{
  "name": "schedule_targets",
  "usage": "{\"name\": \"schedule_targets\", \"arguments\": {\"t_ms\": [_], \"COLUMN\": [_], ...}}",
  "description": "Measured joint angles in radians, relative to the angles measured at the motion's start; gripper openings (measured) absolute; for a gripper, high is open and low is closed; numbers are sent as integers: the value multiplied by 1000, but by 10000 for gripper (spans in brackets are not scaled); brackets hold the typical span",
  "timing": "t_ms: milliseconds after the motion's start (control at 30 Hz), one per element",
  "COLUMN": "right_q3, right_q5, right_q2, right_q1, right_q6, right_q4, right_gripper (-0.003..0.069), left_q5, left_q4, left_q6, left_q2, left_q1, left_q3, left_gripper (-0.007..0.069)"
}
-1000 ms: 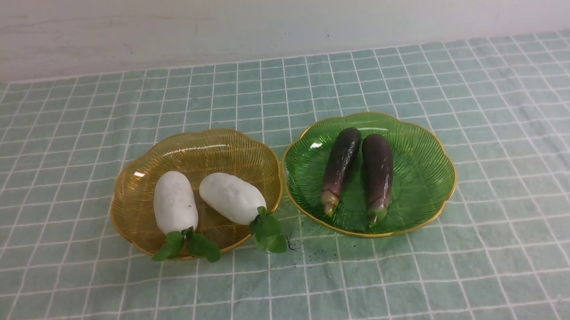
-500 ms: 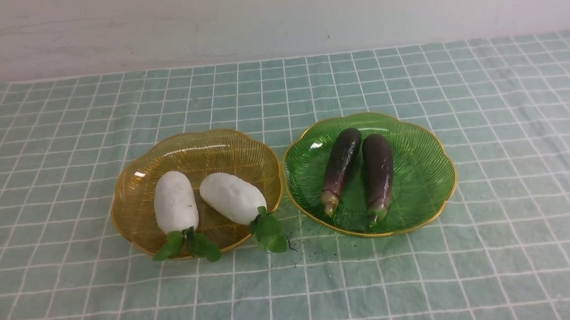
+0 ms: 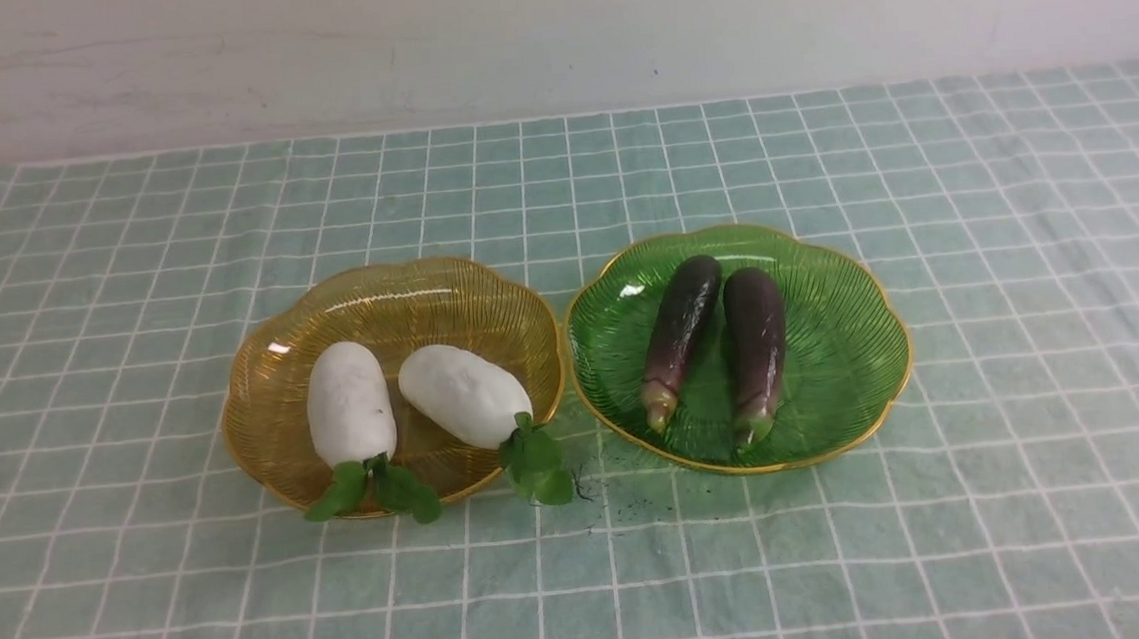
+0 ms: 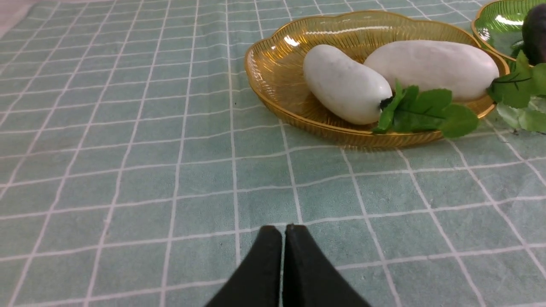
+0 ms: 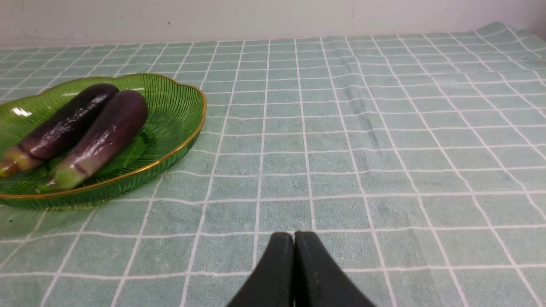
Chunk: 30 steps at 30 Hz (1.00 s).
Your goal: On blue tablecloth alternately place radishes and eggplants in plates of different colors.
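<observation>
Both closed fingers [image 4: 283, 230] [image 5: 294, 236] show only in wrist views (front: none)

Tablecloth [image 3: 819, 162]: pale teal-blue w/ thin white grid. Left plate [image 3: 427, 289] amber, ribbed, gold rim; right plate [image 3: 832, 341] green, same. Radishes [image 3: 350, 400] white, green leaves. Eggplants [image 3: 757, 341] dark purple, greenish stems.
</observation>
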Motion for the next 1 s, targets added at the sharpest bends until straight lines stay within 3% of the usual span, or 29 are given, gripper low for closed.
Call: {"name": "schedule_targets", "arguments": {"t_ms": [1000], "right_q3": [0], "right_q5": [0], "right_q2": [0], "right_q1": [0], "right_q6": [-1], "right_q4": [0], "right_gripper": [-15], "left_q5": [15], "left_q4": [0], "left_q6": [0], "left_q2": [0], "left_q1": [2], "left_q3": [0], "left_gripper": [-8]}}
